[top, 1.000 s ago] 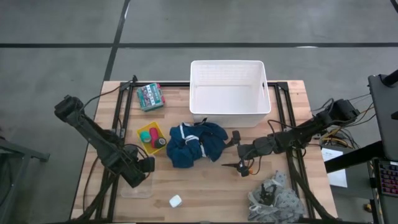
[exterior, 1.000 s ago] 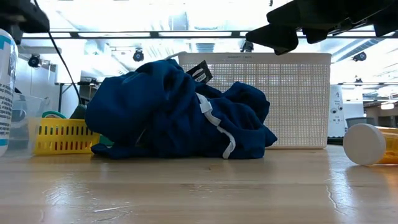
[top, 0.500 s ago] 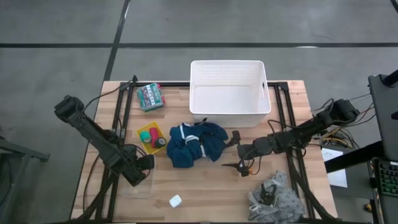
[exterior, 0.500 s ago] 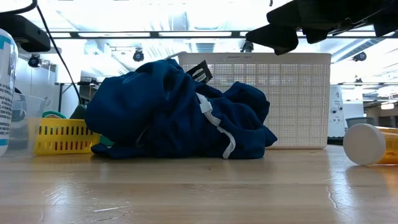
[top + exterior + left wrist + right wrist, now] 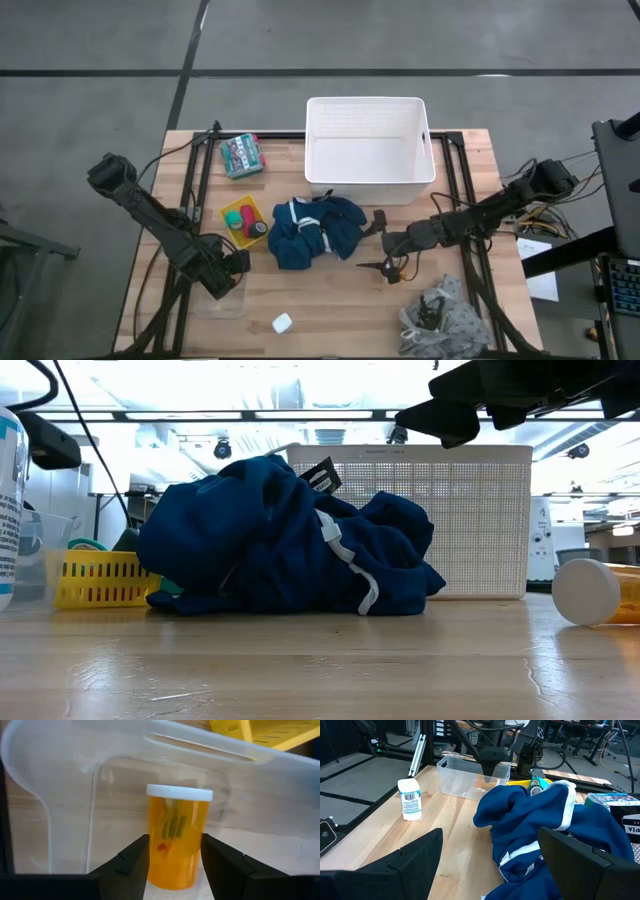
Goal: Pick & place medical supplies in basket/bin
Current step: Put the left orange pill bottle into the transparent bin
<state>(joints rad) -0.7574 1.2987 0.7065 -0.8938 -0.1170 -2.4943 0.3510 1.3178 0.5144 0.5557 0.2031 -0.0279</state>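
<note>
An orange pill bottle (image 5: 177, 820) with a white cap is in my left gripper (image 5: 175, 840), which points down into the clear plastic box (image 5: 222, 298) at the table's near left. My left gripper (image 5: 228, 272) is shut on the bottle. My right gripper (image 5: 372, 243) waits open and level, to the right of the dark blue garment (image 5: 315, 232) heaped mid-table. The white basket (image 5: 370, 190) stands behind the garment. Tape rolls (image 5: 248, 222) sit in the yellow tray (image 5: 228, 213). My left gripper pinches the bottle's orange body (image 5: 157, 857) between its two fingers, toward the end away from the cap. The fingers come from above and lie across the bottle. The bottle hangs between the clear box's walls (image 5: 115, 780); whether it touches the floor I cannot tell.
A small white bottle (image 5: 282, 322) stands near the front edge. A grey-white patterned cloth (image 5: 440, 320) lies at the near right corner. A green patterned packet (image 5: 242, 155) lies at the far left. Another capped orange bottle (image 5: 590, 592) lies on its side at the low view's right.
My left gripper has come down with the pill bottle into the clear box, still shut on it.
</note>
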